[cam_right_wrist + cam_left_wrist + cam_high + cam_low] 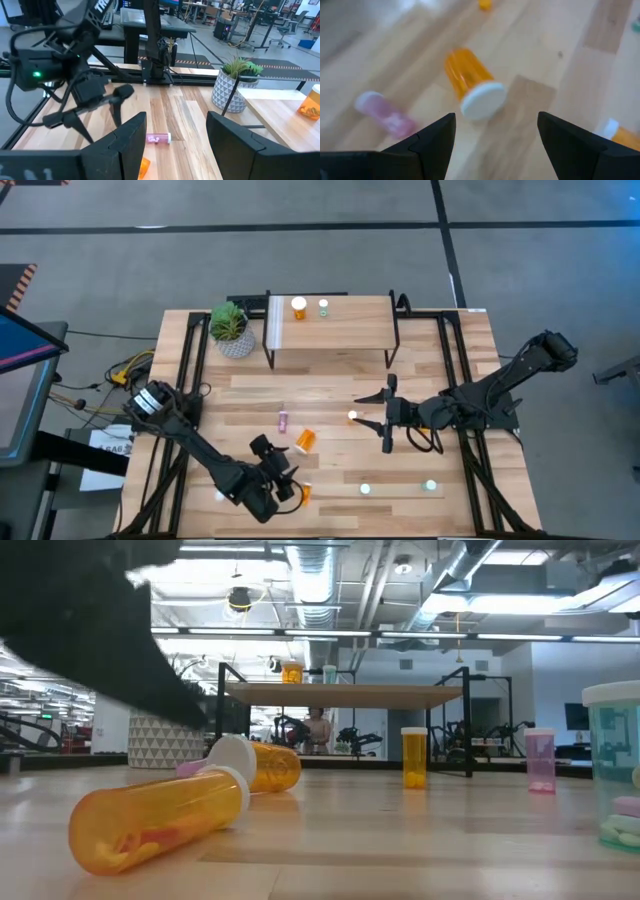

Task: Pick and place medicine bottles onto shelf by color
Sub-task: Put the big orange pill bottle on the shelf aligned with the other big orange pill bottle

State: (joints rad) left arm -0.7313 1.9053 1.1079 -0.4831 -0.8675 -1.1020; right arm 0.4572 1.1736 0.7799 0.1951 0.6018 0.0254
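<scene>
Two bottles stand on the shelf (pixel 340 330) in the upper middle of the high view: an orange bottle (pixel 299 307) and, just beside it to the right, a green bottle (pixel 324 308). The rest remain on the counter (pixel 440 370), so most of the sorting seems still to do.

A pink bottle (pixel 283 420) lies on its side left of centre, with a toppled orange bottle (pixel 305 440) just below and right of it. Another orange one (pixel 304 492) lies near the lower edge, close against the left end effector (pixel 283 477), whose fingers stand apart and hold nothing; its wrist view looks over the toppled orange bottle, probably the next pick. A small orange bottle (pixel 352 416) stands at centre, just left of the right end effector (pixel 386 418), also spread and empty. Two teal bottles (pixel 366 489) (pixel 431 485) stand upright at lower right.
</scene>
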